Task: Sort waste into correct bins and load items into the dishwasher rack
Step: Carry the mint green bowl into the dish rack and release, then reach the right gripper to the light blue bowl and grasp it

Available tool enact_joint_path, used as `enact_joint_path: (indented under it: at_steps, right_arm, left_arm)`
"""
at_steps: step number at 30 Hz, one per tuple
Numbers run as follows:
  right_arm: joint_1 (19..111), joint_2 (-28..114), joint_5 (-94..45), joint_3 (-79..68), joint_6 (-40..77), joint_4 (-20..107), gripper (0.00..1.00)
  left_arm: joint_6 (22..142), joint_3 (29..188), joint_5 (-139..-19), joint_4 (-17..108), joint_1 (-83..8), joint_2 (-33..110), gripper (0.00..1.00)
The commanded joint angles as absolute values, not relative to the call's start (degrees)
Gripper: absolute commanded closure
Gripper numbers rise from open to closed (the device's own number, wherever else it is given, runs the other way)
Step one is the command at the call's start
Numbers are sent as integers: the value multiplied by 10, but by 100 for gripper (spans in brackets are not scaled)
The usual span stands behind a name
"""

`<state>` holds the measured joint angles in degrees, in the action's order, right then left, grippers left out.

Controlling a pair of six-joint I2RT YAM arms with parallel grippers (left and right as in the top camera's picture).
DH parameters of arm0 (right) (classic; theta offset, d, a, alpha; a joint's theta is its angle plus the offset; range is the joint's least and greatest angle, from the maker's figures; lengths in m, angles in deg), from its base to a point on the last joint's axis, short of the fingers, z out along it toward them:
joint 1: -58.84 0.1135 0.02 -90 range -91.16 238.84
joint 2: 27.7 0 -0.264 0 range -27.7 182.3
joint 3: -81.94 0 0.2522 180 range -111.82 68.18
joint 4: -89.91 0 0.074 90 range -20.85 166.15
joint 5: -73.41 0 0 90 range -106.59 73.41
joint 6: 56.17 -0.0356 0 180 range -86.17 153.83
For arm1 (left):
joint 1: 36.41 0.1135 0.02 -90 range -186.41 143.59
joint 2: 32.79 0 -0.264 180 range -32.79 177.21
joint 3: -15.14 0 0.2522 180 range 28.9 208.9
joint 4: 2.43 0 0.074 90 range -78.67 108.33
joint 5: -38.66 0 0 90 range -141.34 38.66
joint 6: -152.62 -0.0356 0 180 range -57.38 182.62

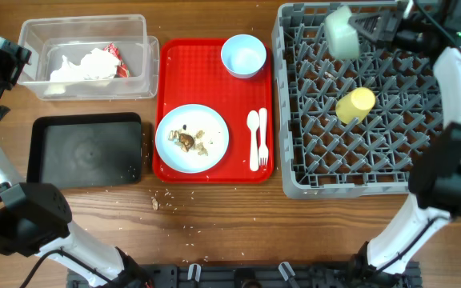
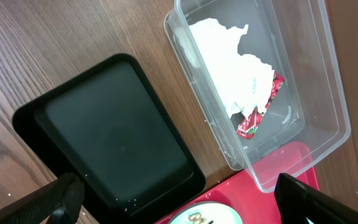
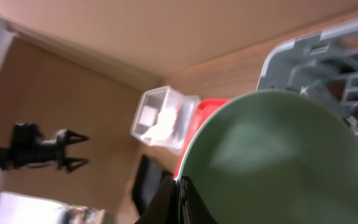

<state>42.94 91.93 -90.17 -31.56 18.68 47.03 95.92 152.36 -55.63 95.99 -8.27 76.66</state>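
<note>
The right gripper (image 3: 178, 196) is clenched on the rim of the pale green bowl (image 3: 272, 155), holding it tilted over the far left corner of the dishwasher rack (image 1: 282, 120). Open pegs lie straight beneath it. The yellow cup (image 1: 355, 105) lies on its side further back toward this arm's base, apparently clear of the bowl, though the overhead view is blurred there. The left gripper (image 2: 178, 183), spread and empty, hovers well away, with the clear tub (image 2: 328, 106) ahead of its fingers.

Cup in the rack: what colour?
The cup is yellow; overhead view shows it best.
</note>
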Motion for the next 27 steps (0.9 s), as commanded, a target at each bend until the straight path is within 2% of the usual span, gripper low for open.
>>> enact_joint_path:
  at_steps: [1, 8, 17, 21, 22, 24, 27]
  right_arm:
    - [429, 981, -990, -315, 97, 523, 96]
    - [403, 1001, -926, -315, -18, 531, 96]
    - [390, 983, -863, -315, 21, 470, 96]
    - [374, 919, -691, -315, 65, 384, 95]
    - [370, 897, -651, -316, 86, 363, 89]
    - [361, 857, -605, -316, 97, 344, 67]
    - [347, 798, -576, -316, 96, 336, 48]
  left_arm:
    - [960, 1526, -551, 960, -83, 765, 0]
    - [960, 1526, -551, 960, -83, 765, 0]
    - [960, 1526, -551, 960, -83, 765, 0]
    - [960, 1526, -551, 960, -83, 765, 0]
    - [961, 1526, -551, 960, -83, 765, 0]
    - [960, 1526, -551, 960, -83, 765, 0]
    - [960, 1526, -551, 960, -83, 765, 0]
